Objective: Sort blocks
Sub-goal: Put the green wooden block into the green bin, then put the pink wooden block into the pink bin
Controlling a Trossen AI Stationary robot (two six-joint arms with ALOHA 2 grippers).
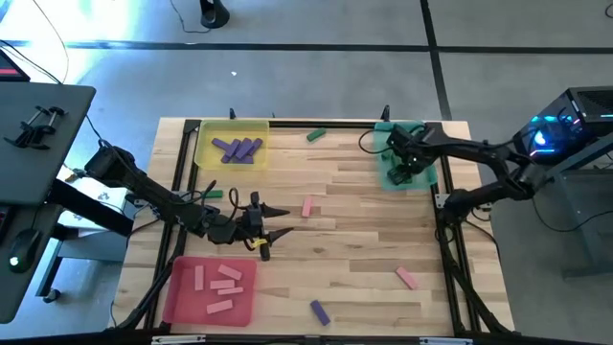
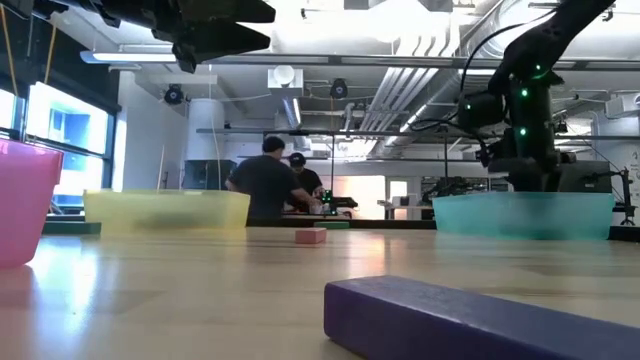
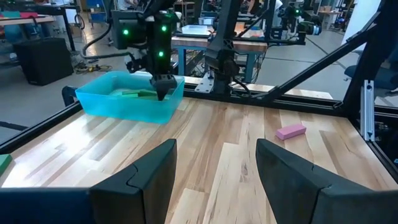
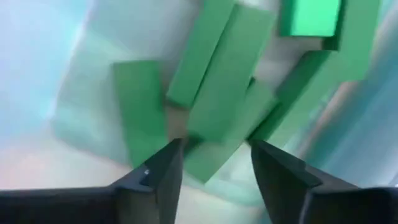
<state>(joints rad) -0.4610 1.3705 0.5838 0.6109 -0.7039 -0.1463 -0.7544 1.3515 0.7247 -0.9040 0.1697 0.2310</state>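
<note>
My left gripper (image 1: 281, 222) (image 3: 215, 167) hangs open above the table's middle, clear of the wood, holding nothing. A pink block (image 1: 306, 206) (image 2: 311, 236) lies just beyond its fingertips. My right gripper (image 1: 401, 171) (image 4: 214, 167) is open and points down into the teal tray (image 1: 422, 176), just above several green blocks (image 4: 221, 74) lying flat and overlapping on the tray's floor. Loose on the table lie another pink block (image 1: 407, 278) (image 3: 290, 131), a purple block (image 1: 319, 311) (image 2: 480, 320) and two green blocks (image 1: 316, 135) (image 1: 213, 194).
The yellow tray (image 1: 205, 151) at the far left holds several purple blocks (image 1: 238, 149). The red tray (image 1: 182, 305) at the near left holds several pink blocks (image 1: 220, 283). A black frame (image 1: 182, 163) runs around the table's edges. People stand in the room behind the table (image 2: 270, 180).
</note>
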